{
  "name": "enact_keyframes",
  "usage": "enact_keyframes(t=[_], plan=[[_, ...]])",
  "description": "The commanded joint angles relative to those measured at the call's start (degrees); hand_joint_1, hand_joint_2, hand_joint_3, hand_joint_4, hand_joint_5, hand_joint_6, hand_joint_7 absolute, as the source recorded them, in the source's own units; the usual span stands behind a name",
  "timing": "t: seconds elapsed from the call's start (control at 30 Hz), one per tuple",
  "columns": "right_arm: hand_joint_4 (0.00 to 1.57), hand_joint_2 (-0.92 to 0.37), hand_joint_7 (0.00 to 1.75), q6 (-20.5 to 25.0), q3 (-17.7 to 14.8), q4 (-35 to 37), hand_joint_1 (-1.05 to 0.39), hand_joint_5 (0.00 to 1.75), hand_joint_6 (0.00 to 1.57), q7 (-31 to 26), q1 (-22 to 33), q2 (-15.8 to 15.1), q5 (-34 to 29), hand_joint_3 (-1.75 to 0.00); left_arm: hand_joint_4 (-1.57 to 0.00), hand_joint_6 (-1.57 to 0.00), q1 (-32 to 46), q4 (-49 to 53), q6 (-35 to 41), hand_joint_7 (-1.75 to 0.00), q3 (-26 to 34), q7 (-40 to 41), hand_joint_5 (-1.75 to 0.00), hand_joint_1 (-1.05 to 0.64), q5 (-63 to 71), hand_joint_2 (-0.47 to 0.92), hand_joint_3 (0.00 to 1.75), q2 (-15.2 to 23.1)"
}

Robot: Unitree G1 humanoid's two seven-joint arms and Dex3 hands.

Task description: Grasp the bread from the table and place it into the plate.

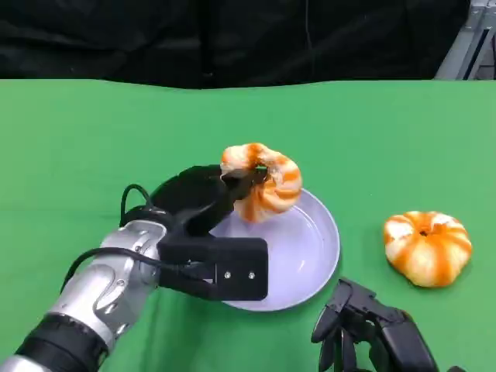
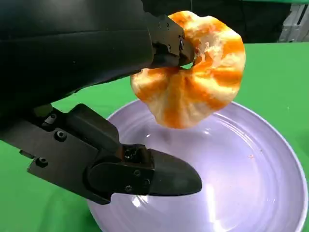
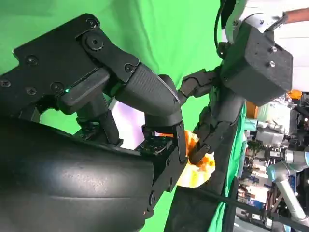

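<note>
Right now the left robot hand (image 1: pixel 221 203) holds up a bread (image 1: pixel 262 180), an orange-and-white twisted roll, hooked on one finger through the roll's hole, with the hand spread open. The bread hangs tilted above the plate (image 1: pixel 314 260), over the plate's far-left part, and the left wrist view shows a gap between the roll's lower edge and the plate's pale lilac surface (image 2: pixel 251 174), so it is lifted clear of the plate and not lying in it. The hand's thumb (image 2: pixel 159 175) reaches out lower, over the plate's near side, apart from the bread.

The plate sits on the green table (image 1: pixel 93 139). A second bread (image 1: pixel 427 246), of the same orange-and-white make, lies on the table to the right of the plate, well apart from its rim and untouched.

The right robot hand (image 1: pixel 370 329) is near the plate's front-right edge, low over the table, its fingers pointing roughly level and holding nothing; they look loosely apart rather than pressed together. In the right wrist view the left robot hand (image 3: pixel 212 111) shows beyond the right one's own fingers (image 3: pixel 149 94), with the held bread (image 3: pixel 195 171) partly hidden behind them.
</note>
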Motion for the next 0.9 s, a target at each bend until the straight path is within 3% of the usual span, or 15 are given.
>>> enact_keyframes(t=[0.03, 0.1, 0.23, 0.33, 0.47, 0.7, 0.9], plan=[[0.79, -0.57, 1.75, -1.08, -0.62, 0.52, -0.49, 1.75, 0.59, -0.63, -0.15, -0.39, -0.03, -1.47, -0.15, -0.45, 0.79, -1.08, -1.11, -0.28, 0.82, 1.21, -0.1, -0.9, -0.82, 0.92, 0.44, 1.14], [0.79, -0.56, 1.75, -1.08, -0.61, 0.54, -0.49, 1.75, 0.59, -0.6, -0.14, -0.41, 0.08, -1.47, -0.17, -0.58, 1.08, -0.98, -2.05, -0.36, 1.09, 2.74, -0.13, -0.89, -0.87, 0.92, 0.42, 1.17], [0.79, -0.56, 1.75, -0.57, -0.52, 0.21, -0.49, 1.75, 0.59, -0.31, -0.01, -0.5, 0.31, -1.47, -0.14, -0.57, 1.94, -0.74, -4.31, -0.98, 2.11, 5.96, -0.45, -0.86, -1.49, 0.92, 0.41, 1.0], [0.8, -0.55, 1.75, -0.67, -0.5, 0.28, -0.49, 1.75, 0.6, -0.35, 0.03, -0.36, 0.42, -1.46, -0.16, -0.62, 2.24, -0.87, -5.14, -1.15, 2.34, 6.88, -0.54, -0.85, -1.57, 0.92, 0.41, 1.01], [0.81, -0.56, 1.75, -0.87, -0.55, 0.37, -0.49, 1.75, 0.6, -0.43, -0.08, -0.38, 0.33, -1.46, -0.2, -0.68, 2.02, -0.57, -5.79, -1.19, 1.98, 7.8, -0.57, -0.84, -0.87, 0.92, 0.44, 1.19], [0.8, -0.56, 1.75, -0.51, -0.46, -0.15, -0.49, 1.75, 0.59, -0.23, 0.15, -0.46, 0.35, -1.46, -0.19, -0.65, 2.24, -1.29, -4.94, -1.19, 2.05, 5.31, -0.57, -0.84, -1.75, 0.92, 0.44, 1.21], [0.8, -0.57, 1.75, -0.66, -0.38, -0.23, -0.48, 1.75, 0.59, -0.39, 0.27, -0.37, 0.17, -1.47, -0.19, -0.44, 3.5, -3.22, -8.01, -0.98, 2.37, 7.0, -0.6, -0.83, -1.78, 0.92, 0.45, 2.72]])
